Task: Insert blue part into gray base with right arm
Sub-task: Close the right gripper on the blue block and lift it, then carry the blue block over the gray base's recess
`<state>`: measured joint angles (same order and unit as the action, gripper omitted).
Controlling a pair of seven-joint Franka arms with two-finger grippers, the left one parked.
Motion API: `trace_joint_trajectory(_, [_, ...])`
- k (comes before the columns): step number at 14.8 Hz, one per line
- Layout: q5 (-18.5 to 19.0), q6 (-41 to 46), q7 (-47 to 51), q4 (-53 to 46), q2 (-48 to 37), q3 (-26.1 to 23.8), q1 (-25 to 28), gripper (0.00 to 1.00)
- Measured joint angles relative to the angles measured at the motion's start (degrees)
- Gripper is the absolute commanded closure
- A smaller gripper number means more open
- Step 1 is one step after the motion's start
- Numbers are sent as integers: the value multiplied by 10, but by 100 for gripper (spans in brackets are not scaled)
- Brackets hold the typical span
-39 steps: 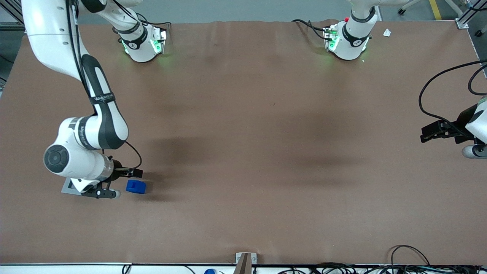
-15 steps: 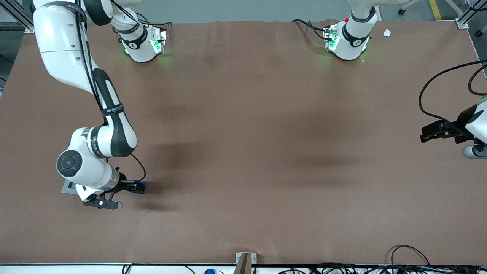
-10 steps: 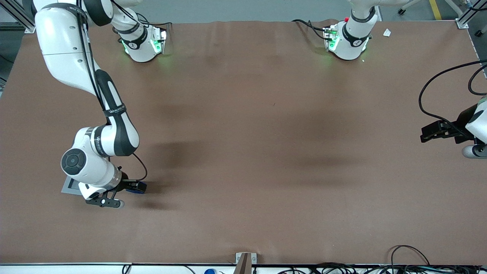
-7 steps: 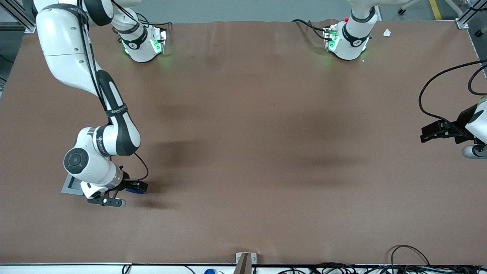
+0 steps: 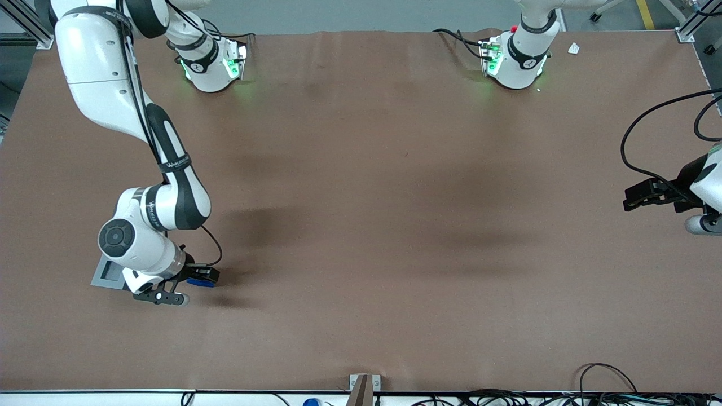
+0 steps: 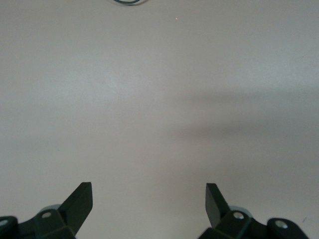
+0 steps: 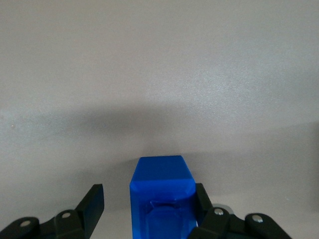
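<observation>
From the right wrist view we see the gripper straddling the blue part: one finger touches its side, the other finger stands apart with a clear gap, so the jaws are open and nothing is clamped yet. We judge this as pre-grasp, fingers lowered to either side so closing would pinch the block's flat walls.

The blue part is bright, glossy, roughly cubic, with a recessed notch in its top face. It sits upright on the table.

In the front view, the gripper is low at the working arm's end of the table, and only a sliver of the blue part shows under it. The gray base lies just beside, mostly hidden under the right arm, toward the table edge; a corner of its darker recess shows. Short carry once gripped, we reckon.

The brown table carries nothing else nearby.
</observation>
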<state>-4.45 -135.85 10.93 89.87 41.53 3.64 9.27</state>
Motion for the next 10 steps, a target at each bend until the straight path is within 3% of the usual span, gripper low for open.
trace_joint_trajectory(3, [0, 0, 0, 0, 0, 0, 0, 45])
trace_joint_trajectory(7, [0, 0, 0, 0, 0, 0, 0, 79])
trace_joint_trajectory(10, [0, 0, 0, 0, 0, 0, 0, 92])
